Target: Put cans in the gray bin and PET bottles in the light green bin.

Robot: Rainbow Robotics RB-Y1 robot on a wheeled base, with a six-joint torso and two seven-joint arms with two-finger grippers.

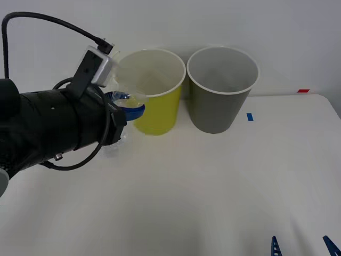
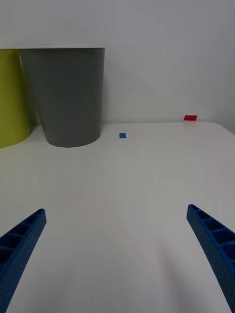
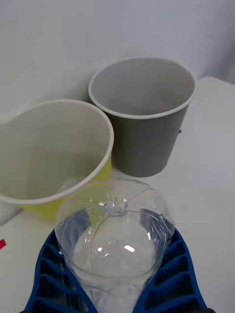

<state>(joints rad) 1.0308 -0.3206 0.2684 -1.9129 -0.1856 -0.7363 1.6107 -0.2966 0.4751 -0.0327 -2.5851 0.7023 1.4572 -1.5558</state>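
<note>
My left gripper (image 3: 115, 274) is clamped around the PET bottle (image 3: 115, 230), holding it just beside the light green bin (image 1: 154, 114), at its rim. The gray bin (image 1: 219, 106) stands just beside the green one, on its far side from the bottle. My right gripper (image 2: 117, 254) waits wide open and empty, low over the white table (image 1: 213, 186), well apart from that bin, with a blue tape mark (image 1: 250, 117) and a red one (image 1: 303, 91) beyond the gray bin.

Light green bin (image 1: 154, 106) left of gray bin (image 1: 218, 104).

Reaching in from the left of the front view with the thick black left arm (image 1: 48, 130), wrist raised. Clamping the left gripper (image 3: 115, 266) with blue ribbed fingers (image 3: 51, 274) curved inward. Resting the right gripper (image 2: 117, 254) at the lower right corner, fingers (image 2: 213, 249) spread wide.
</note>
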